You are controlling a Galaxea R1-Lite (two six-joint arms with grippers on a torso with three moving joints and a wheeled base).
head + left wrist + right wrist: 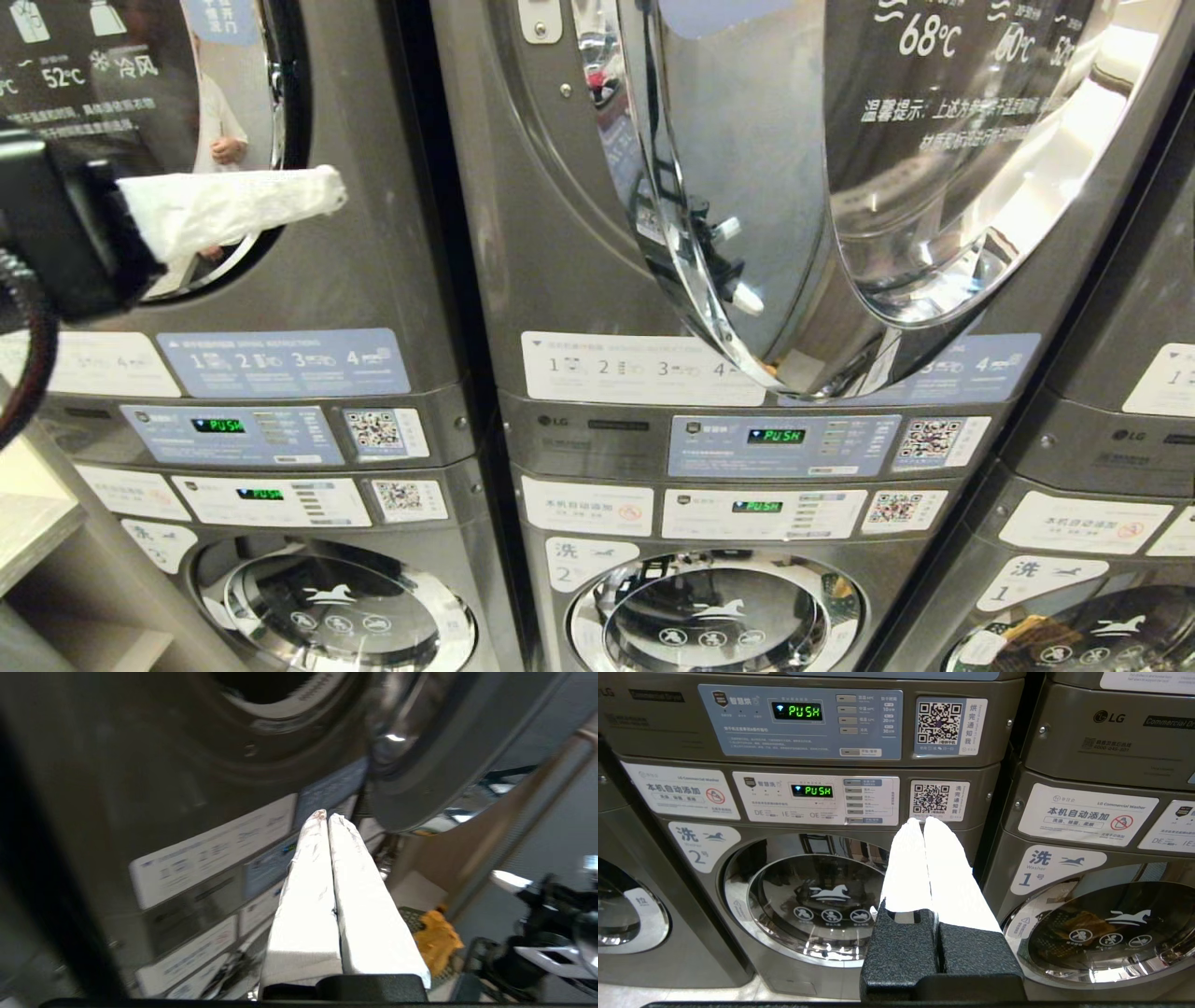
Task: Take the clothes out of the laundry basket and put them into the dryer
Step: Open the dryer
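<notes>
we face the dryer, door swung open. orange clothes lie low beside the machines. our left gripper is up by the next machine, fingers pressed together, empty. right gripper pinched closed too, empty.

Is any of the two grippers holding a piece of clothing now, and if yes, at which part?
Nothing is held. The left gripper is raised in front of the machines with its white fingers pressed together and empty; the right gripper is also shut on nothing.
</notes>
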